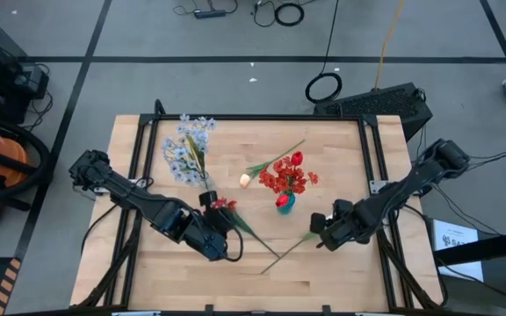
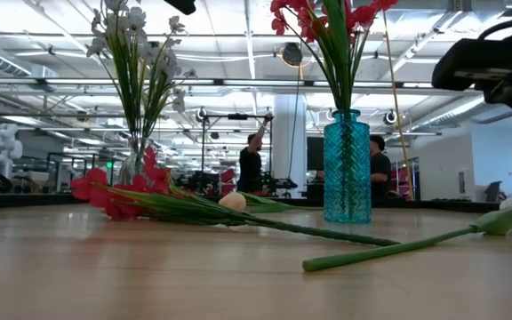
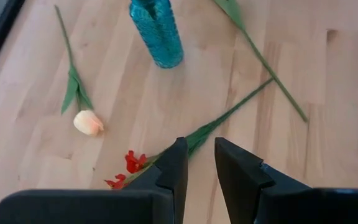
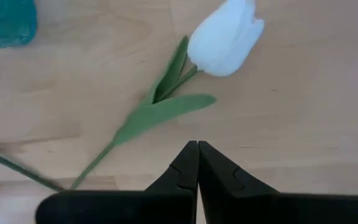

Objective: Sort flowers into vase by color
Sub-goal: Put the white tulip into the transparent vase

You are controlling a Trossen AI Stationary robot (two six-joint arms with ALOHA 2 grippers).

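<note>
Nearest us we logged the left gripper (image 3: 196, 168), fingers parted, holding nothing, poised over the stem of a loose red flower (image 3: 131, 163) lying on the table (image 1: 341, 263). The right gripper (image 4: 197, 163), fingers pressed together and empty, hovered near a white tulip (image 4: 224, 37) lying flat. Beyond lay a cream bud (image 3: 87, 122) on its stem. To its right stood a teal vase (image 2: 347, 165) of red flowers (image 1: 288, 177), and to its left a clear vase (image 2: 132, 165) of pale blue-white sprays (image 1: 185, 147).

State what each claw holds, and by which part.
Nothing is held. The left claw stands open above the red flower's stem; the right claw is shut, empty, near the white tulip.
</note>
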